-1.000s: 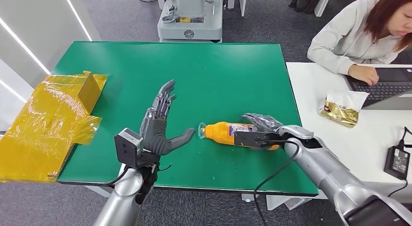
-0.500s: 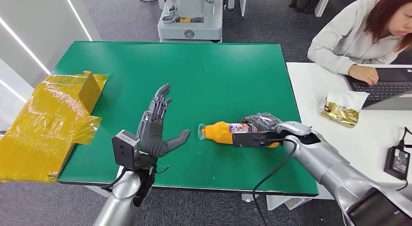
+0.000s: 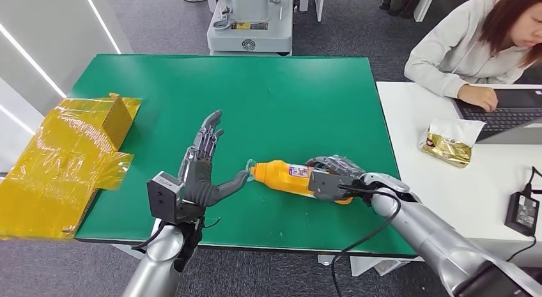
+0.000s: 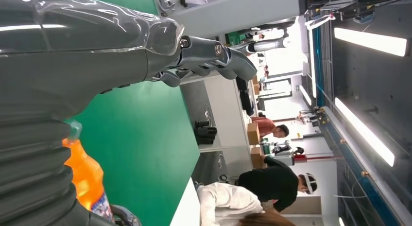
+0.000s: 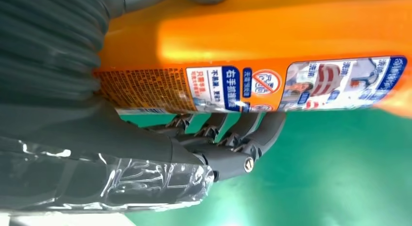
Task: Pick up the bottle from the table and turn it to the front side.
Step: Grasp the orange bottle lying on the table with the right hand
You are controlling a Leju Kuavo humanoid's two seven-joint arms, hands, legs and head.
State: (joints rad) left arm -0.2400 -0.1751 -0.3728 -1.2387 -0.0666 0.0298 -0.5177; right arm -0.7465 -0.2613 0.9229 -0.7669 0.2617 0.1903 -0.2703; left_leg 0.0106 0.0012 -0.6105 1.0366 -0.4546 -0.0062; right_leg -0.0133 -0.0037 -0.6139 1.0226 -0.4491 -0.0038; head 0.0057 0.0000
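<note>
On my head feed, crumpled yellow wrapping (image 3: 64,163) hangs over the left edge of the green table (image 3: 281,92), well apart from the work. A person (image 3: 473,45) sits at the white desk (image 3: 447,182) to the right with a laptop (image 3: 511,115), a gold snack bag (image 3: 447,147) and a black power adapter (image 3: 523,212). A grey machine base (image 3: 250,22) stands beyond the far edge.

My right hand (image 3: 332,175) has its fingers (image 5: 233,133) wrapped around the label end of the orange bottle (image 3: 287,177), near the table's front edge. The bottle lies roughly level, long axis across the table, cap pointing at my left hand (image 3: 204,172). That hand holds nothing, fingers spread, thumb just beside the cap; I can't tell whether it touches.
</note>
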